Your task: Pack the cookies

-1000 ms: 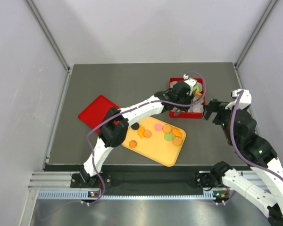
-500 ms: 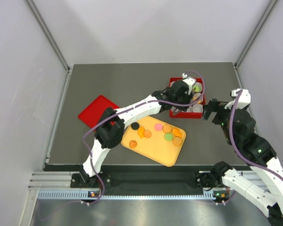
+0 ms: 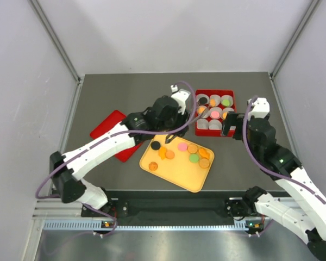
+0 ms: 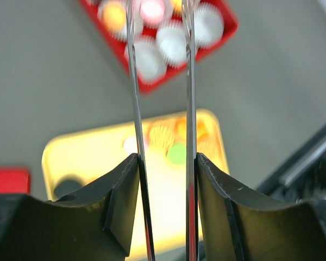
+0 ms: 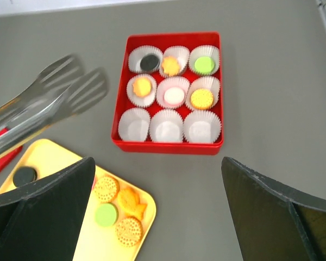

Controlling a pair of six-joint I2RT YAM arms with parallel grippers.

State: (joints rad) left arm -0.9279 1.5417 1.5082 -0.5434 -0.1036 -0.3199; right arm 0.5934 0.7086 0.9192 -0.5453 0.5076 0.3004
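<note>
Red flat lid (image 3: pixel 108 126) lies at the left of the grey bench (image 3: pixel 125 92). Next, the left arm (image 3: pixel 98 147) has swung back from the red square box (image 5: pixel 168 148) and now hangs over the yellow plastic tray (image 3: pixel 179 174). Its left jaws are clenched on slim metal tongs (image 5: pixel 60 92), whose blades look empty (a drop-off just completed, it seems). Small round flat cookies (image 3: pixel 194 158) in orange, pink, green and black wait on the tray. Six more sit in the box's white paper cups (image 5: pixel 167 130), leaving the near row of three unfilled, so another pick is likely next. Right jaws, spread wide and grasping nothing, have drawn nearer the box's right side.
</note>
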